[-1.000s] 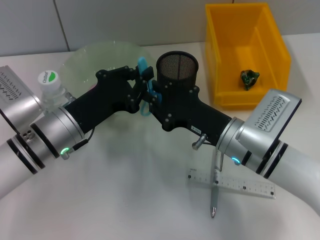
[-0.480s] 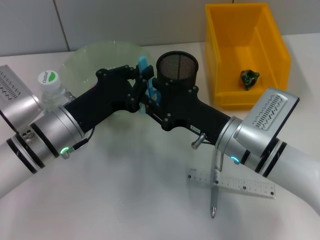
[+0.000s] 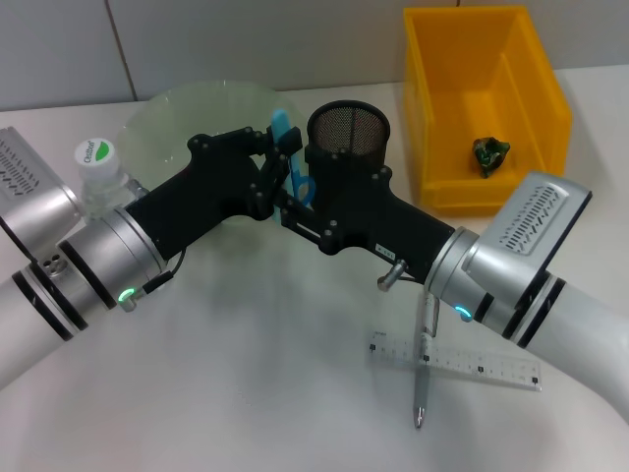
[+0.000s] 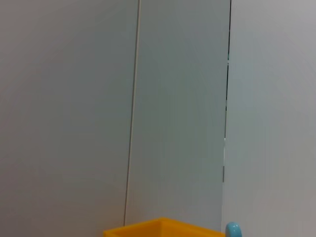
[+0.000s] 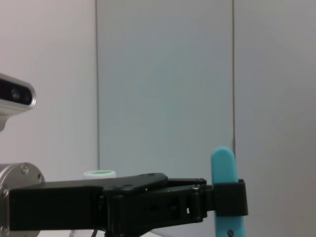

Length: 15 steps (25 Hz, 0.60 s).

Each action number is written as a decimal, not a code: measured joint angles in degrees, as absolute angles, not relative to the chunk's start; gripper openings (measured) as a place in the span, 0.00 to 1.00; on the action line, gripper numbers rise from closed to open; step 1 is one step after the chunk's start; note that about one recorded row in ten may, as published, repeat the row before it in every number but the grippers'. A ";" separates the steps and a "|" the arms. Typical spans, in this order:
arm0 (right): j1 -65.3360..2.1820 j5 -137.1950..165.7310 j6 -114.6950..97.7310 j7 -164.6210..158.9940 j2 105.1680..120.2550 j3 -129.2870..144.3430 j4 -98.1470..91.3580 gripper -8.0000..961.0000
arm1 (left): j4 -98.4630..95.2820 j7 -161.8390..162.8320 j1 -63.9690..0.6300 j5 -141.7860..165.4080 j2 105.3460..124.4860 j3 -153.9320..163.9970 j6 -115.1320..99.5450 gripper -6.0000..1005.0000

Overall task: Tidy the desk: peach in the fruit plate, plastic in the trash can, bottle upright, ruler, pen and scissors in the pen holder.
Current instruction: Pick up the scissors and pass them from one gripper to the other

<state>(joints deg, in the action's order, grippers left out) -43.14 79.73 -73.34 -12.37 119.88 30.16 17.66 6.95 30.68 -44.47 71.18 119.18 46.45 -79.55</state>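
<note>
Lying nearest on the white surface (image 3: 246, 393), still waiting: a clear plastic ruler (image 3: 472, 365) with a silver pen (image 3: 422, 383) crossing over it, touching.

Reaching in from both sides and meeting in the middle, just in front of the black mesh pen holder (image 3: 347, 126): the left gripper (image 3: 278, 167) and the right gripper (image 3: 295, 204). Squeezing the blue-handled scissors (image 3: 283, 131) tight between the left gripper's fingers (image 5: 230, 199), as the right wrist view is showing. Not grabbing them: the right gripper, now opening.

Just changing: standing straighter than a second ago, with the blue handle ring staying about as high and as near to the pen holder's rim. Meaning, most likely, getting lined up for dropping into the holder, or passing from one gripper to the other. Not inside yet.

Looking like this: thin, bright blue, rounded at the top end, pointing up, held in the air just beside the holder.

Standing upright by the left arm: a clear bottle with a white and green cap (image 3: 96, 154). Sitting behind the grippers: a pale green glass plate (image 3: 197, 106), no peach showing. Resting farthest back: a yellow bin (image 3: 536, 93) holding a crumpled green scrap of plastic (image 3: 489, 152).
</note>
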 joint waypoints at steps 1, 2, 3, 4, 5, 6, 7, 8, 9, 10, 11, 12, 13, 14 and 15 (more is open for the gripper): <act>-42.96 79.73 -73.53 -12.38 119.88 30.00 17.63 0.68 | 6.94 30.70 -44.47 71.19 119.18 46.17 -79.65 0.11; -42.81 79.72 -73.70 -12.38 119.88 29.93 17.59 0.68 | 6.94 30.72 -44.47 71.19 119.18 46.07 -79.75 0.10; -42.60 79.73 -73.96 -12.38 119.88 29.95 17.53 0.68 | 6.94 30.77 -44.43 71.19 119.18 45.90 -80.02 0.10; -41.91 79.82 -74.99 -12.39 119.88 30.19 17.39 0.68 | 6.94 30.77 -44.43 71.19 119.18 45.90 -80.02 0.10; -41.91 79.82 -74.99 -12.39 119.88 30.19 17.39 0.68 | 6.94 30.77 -44.43 71.19 119.18 45.90 -80.02 0.10; -41.40 80.07 -75.62 -12.39 119.88 30.24 17.22 0.68 | 6.94 30.79 -44.33 71.19 119.18 45.76 -80.49 0.10; -40.71 80.49 -76.53 -12.39 119.88 30.16 16.92 0.68 | 6.94 30.79 -44.33 71.19 119.18 45.76 -80.49 0.10; -39.92 80.96 -77.54 -12.46 119.88 29.99 16.55 0.68 | 6.94 30.83 -44.01 71.20 119.18 45.66 -81.68 0.10; -38.59 81.31 -79.25 -12.73 119.83 29.86 16.08 0.68 | 6.94 30.87 -43.91 71.20 119.18 45.63 -82.09 0.10; -38.59 81.31 -79.25 -12.73 119.83 29.86 16.08 0.68 | 6.94 30.87 -43.91 71.20 119.18 45.63 -82.09 0.10; -38.02 81.34 -80.06 -12.95 119.76 29.91 15.88 0.68 | 6.92 31.46 -43.72 71.19 119.18 45.63 -82.66 0.10; -37.35 81.37 -81.07 -13.30 119.66 30.07 15.61 0.68 | 6.90 31.62 -43.67 71.19 119.18 45.64 -82.75 0.10; -36.58 81.68 -82.19 -13.91 119.59 30.27 15.04 0.68 | 6.82 32.13 -43.56 71.19 119.18 45.66 -83.03 0.10; -35.04 83.25 -84.53 -15.17 119.55 30.45 13.23 0.68 | 6.64 32.84 -43.22 71.19 119.18 45.75 -83.65 0.10; -35.04 83.25 -84.53 -15.17 119.55 30.45 13.23 0.68 | 6.64 32.84 -43.22 71.19 119.18 45.75 -83.65 0.10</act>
